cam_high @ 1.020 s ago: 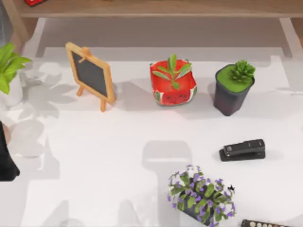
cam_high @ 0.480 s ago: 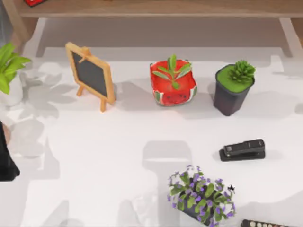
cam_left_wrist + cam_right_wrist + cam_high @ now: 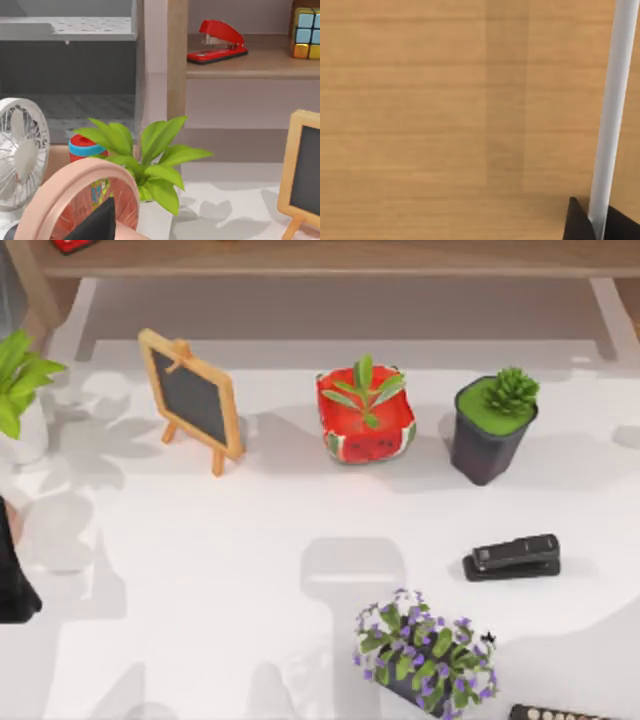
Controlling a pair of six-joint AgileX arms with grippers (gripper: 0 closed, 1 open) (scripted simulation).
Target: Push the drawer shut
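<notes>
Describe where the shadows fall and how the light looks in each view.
Top view: soft grey shadows on the white table, one beside the chalkboard easel, one beside the black stapler, a broad one at the table's right near corner. Left wrist view: leaf shadows under the green plant; the shelf recess under the red stapler is dimmer. Right wrist view: evenly lit wood panel, faint darker band.
</notes>
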